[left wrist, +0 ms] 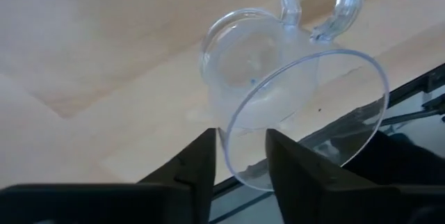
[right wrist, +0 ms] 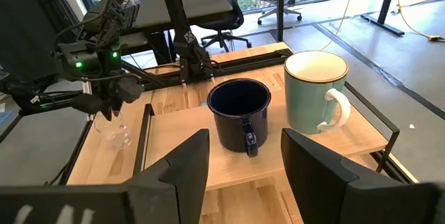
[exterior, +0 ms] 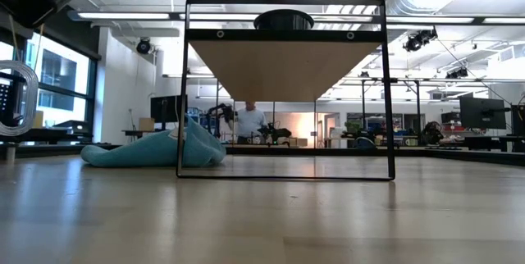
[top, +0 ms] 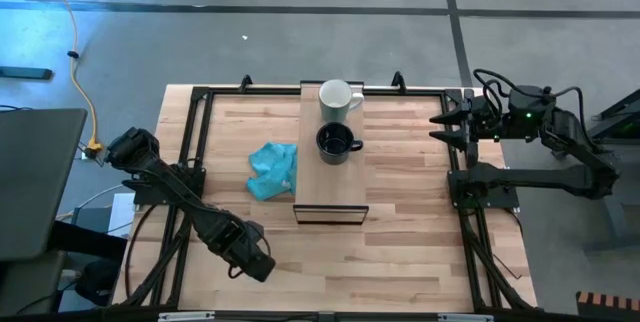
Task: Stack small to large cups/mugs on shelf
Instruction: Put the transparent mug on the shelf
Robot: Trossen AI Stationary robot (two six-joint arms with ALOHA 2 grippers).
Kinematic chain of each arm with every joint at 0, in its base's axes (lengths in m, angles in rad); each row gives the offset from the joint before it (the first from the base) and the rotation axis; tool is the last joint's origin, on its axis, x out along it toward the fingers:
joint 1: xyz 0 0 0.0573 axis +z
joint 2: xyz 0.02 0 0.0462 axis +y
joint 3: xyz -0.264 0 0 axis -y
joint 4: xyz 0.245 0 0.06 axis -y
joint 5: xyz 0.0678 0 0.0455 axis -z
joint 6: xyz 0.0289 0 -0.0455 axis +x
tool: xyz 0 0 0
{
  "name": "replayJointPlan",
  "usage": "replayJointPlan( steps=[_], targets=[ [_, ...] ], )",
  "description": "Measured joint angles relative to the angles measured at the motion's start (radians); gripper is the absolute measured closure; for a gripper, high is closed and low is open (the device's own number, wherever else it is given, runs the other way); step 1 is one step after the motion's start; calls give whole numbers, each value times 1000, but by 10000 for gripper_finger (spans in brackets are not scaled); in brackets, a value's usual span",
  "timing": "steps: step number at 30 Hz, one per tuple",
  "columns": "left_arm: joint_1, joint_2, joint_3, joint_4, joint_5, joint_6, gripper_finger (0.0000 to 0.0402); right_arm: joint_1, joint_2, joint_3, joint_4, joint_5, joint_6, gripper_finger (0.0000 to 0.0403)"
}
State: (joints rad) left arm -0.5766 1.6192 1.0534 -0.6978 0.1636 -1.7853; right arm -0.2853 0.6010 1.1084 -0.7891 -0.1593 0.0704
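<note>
Near the table's front-left corner my left gripper (left wrist: pixel 240 165) has its fingers closing around the rim of the clear glass cup (left wrist: pixel 292 106), which stands upright on the wood. On the shelf (top: pixel 330 177) mid-table, white mug (top: pixel 337 99) sits at the far end w/ black mug (top: pixel 337 143) just in front, apart. Teal cloth (top: pixel 274 169) lies bunched right beside the shelf's left edge; right gripper (right wrist: pixel 243 156) waits w/ fingers spread at the far right side.
</note>
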Motion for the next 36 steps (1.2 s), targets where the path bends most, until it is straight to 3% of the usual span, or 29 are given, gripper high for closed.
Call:
replayJointPlan(
  steps=[13, 26, 36],
  targets=[
    [0, 0, 0, -26, 0, 163, 396, 0, 0, 0, 0, 0, 9, 231],
    [1, 0, 0, -90, -63, 256, 385, 0, 0, 0, 0, 0, 39, 231],
    [63, 0, 0, -92, -78, 382, 385, 0, 0, 0, 0, 0, 55, 231]
  ],
)
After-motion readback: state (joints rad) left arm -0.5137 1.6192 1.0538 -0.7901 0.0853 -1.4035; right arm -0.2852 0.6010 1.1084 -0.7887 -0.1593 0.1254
